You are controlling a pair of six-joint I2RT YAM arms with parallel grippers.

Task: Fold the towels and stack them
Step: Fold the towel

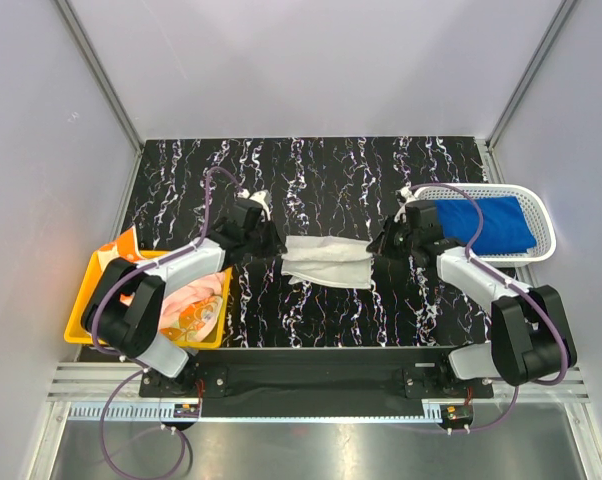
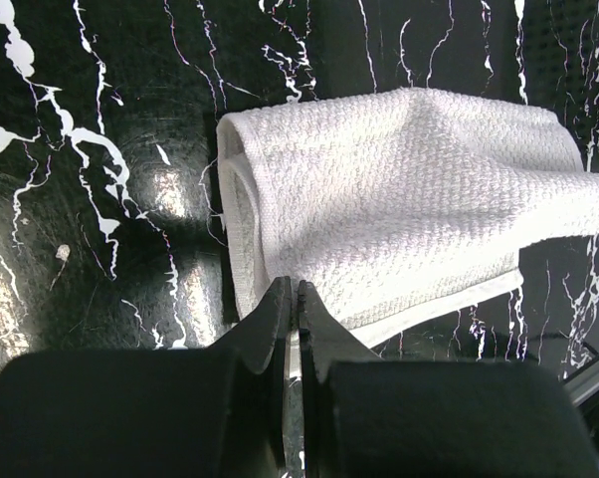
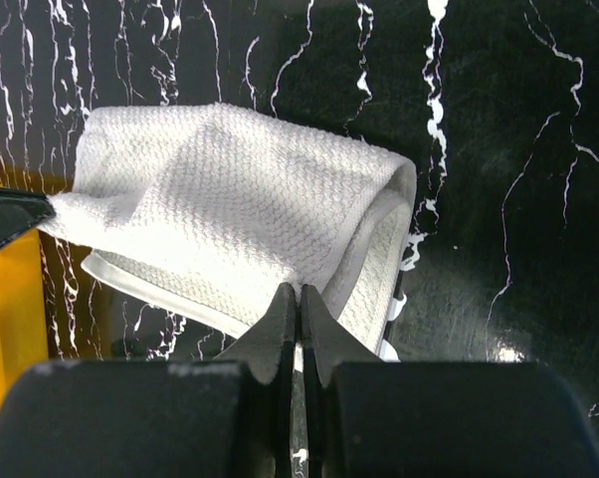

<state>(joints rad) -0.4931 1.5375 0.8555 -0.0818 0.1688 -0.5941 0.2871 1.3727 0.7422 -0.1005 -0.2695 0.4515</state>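
Off-white towel between both jaws, each tight on an end — blue towel, basket only overhead

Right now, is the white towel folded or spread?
Folded: the white towel is doubled over, with a rounded fold edge showing in both wrist views.

Both arms reach from their near bases toward the middle of the table, elbows bowed outward and wrists turned inward to face each other. The left gripper and the right gripper sit level and well apart, jaws pressed together (each pinching one end of the off-white towel).
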